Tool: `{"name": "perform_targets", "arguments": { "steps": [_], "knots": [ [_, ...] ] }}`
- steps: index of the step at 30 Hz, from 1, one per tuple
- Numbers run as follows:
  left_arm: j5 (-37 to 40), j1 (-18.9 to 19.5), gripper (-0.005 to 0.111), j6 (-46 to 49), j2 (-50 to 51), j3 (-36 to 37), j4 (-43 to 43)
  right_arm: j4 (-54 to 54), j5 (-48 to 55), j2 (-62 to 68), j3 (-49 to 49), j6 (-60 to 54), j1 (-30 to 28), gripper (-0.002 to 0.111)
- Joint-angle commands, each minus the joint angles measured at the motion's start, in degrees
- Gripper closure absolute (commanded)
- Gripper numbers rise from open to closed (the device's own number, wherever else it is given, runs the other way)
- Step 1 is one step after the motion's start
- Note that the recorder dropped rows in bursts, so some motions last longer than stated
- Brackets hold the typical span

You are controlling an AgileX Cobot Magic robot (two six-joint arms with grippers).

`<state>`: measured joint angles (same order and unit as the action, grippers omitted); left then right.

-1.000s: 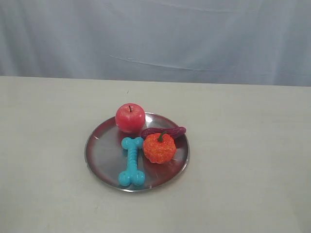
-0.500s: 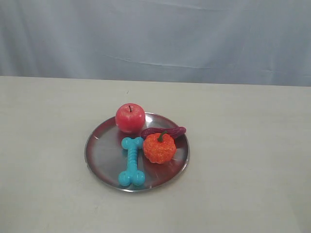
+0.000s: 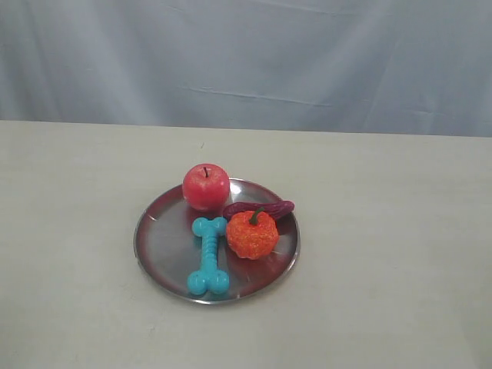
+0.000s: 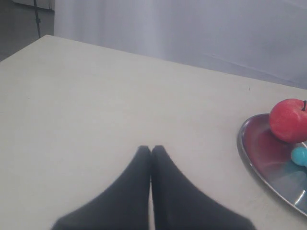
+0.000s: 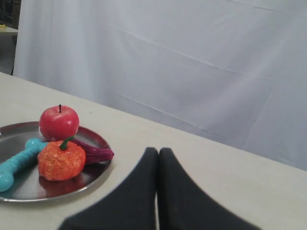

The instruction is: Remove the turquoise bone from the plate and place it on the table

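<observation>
The turquoise bone (image 3: pixel 208 256) lies on the silver plate (image 3: pixel 159 242), running from the plate's middle to its near rim. The right wrist view shows the bone (image 5: pixel 18 162) and the plate (image 5: pixel 91 178); the left wrist view catches only one knob of the bone (image 4: pixel 300 155) and part of the plate (image 4: pixel 256 155). My left gripper (image 4: pixel 151 149) is shut and empty over bare table (image 3: pixel 69 177), well away from the plate. My right gripper (image 5: pixel 158 152) is shut and empty too, beside the plate's other side. Neither gripper shows in the exterior view.
On the plate with the bone sit a red apple (image 3: pixel 206 186), an orange pumpkin-like fruit (image 3: pixel 252 234) and a dark purple vegetable (image 3: pixel 261 208). A pale blue-grey curtain (image 3: pixel 246 61) hangs behind the table's far edge.
</observation>
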<state>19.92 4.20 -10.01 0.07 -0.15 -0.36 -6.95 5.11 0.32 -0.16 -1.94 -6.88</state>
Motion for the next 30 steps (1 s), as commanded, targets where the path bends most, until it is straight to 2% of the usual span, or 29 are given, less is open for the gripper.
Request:
{"name": "perform_targets", "arguments": {
  "steps": [1, 5, 11, 19, 30],
  "knots": [
    [-0.31, 0.26, 0.107, -0.11, -0.07, 0.15, -0.06, -0.47, -4.66, -0.32, 0.16, 1.58, -0.31, 0.108],
    [-0.31, 0.26, 0.107, -0.11, -0.07, 0.15, -0.06, -0.47, -10.12, -0.32, 0.16, 5.13, -0.31, 0.108],
    [-0.31, 0.26, 0.107, -0.11, -0.07, 0.15, -0.06, -0.89, 5.44, 0.10, -9.01, 5.67, -0.31, 0.109],
    [-0.31, 0.26, 0.107, -0.11, -0.07, 0.15, -0.06, 3.39, 23.51, 9.87, -22.36, 5.55, -0.31, 0.109],
    [-0.31, 0.26, 0.107, -0.11, -0.07, 0.15, -0.06, 13.03, 34.51, 23.44, -29.71, 1.94, -0.19, 0.109]
  ]
}}
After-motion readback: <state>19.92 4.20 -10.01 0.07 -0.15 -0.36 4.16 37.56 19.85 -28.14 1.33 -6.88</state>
